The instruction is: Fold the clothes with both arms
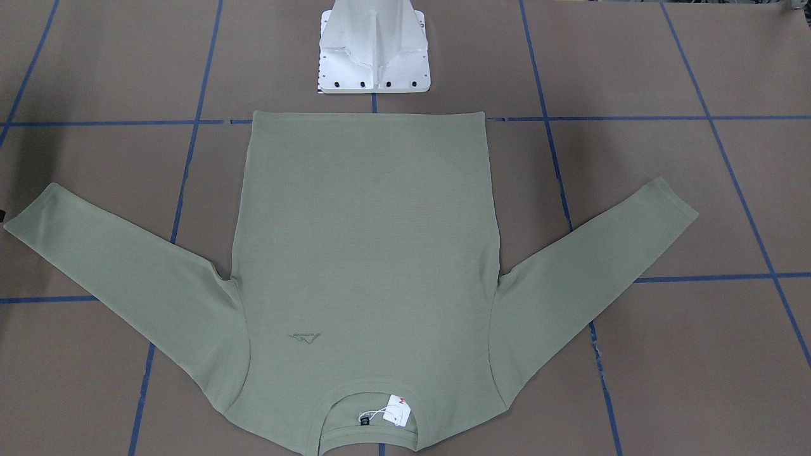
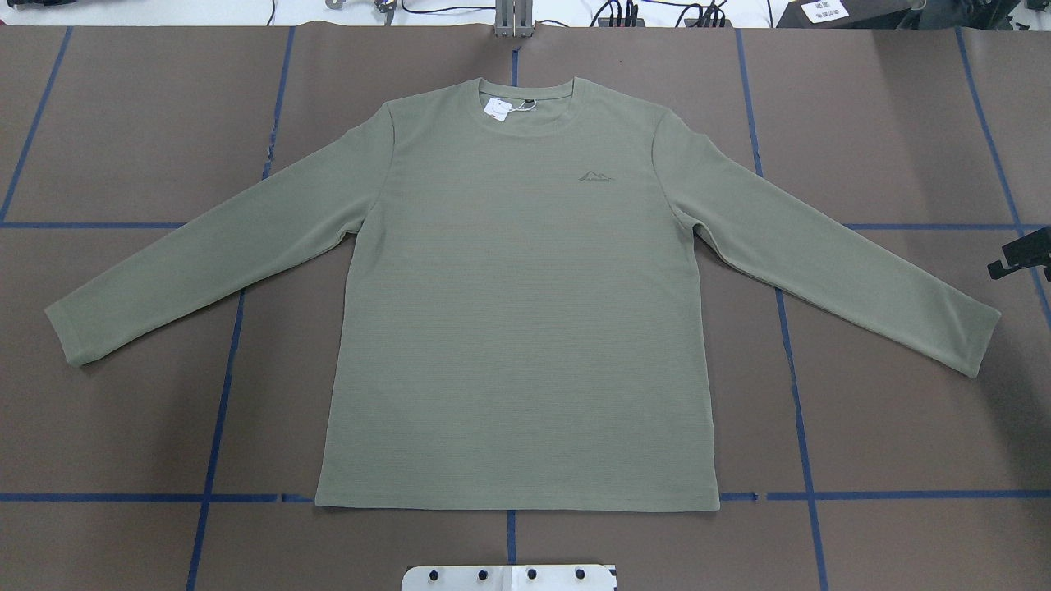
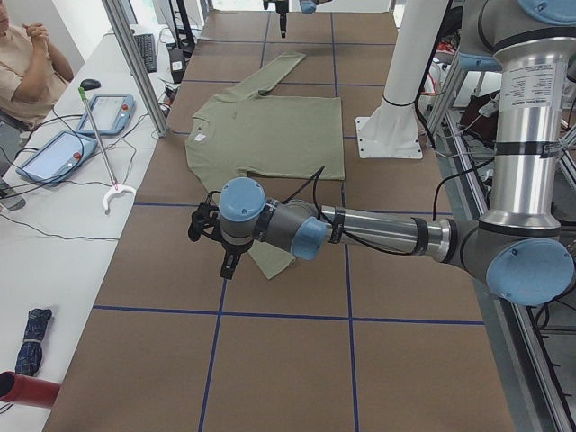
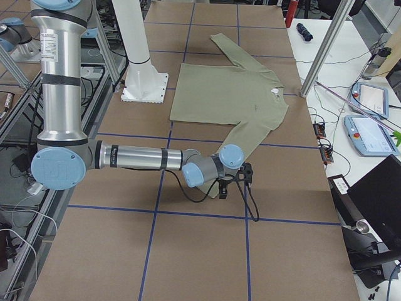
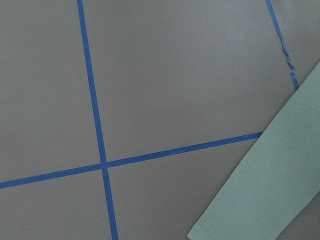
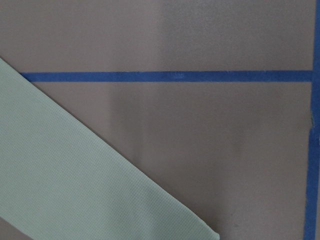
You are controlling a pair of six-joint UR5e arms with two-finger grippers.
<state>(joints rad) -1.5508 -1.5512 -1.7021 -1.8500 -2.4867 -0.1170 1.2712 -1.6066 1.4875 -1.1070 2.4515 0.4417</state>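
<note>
The sage-green long-sleeve shirt (image 2: 517,312) lies flat and face up on the brown table, sleeves spread, neck and white hang tag (image 2: 498,108) on the far side from the robot. My left gripper (image 3: 229,266) hangs beside the cuff of the sleeve (image 3: 270,259) on my left; it is out of the overhead view, and I cannot tell if it is open. My right gripper (image 4: 224,190) hangs at the other cuff (image 4: 233,160); only a black part of it (image 2: 1021,259) shows at the overhead view's right edge, state unclear. Both wrist views show only a sleeve (image 5: 270,190) (image 6: 75,175) and tape.
The white pedestal base (image 1: 374,57) stands just behind the shirt's hem. Blue tape lines (image 2: 222,394) grid the table. Along the far side are aluminium posts (image 3: 135,63), teach pendants (image 3: 54,153) and a seated operator (image 3: 27,63).
</note>
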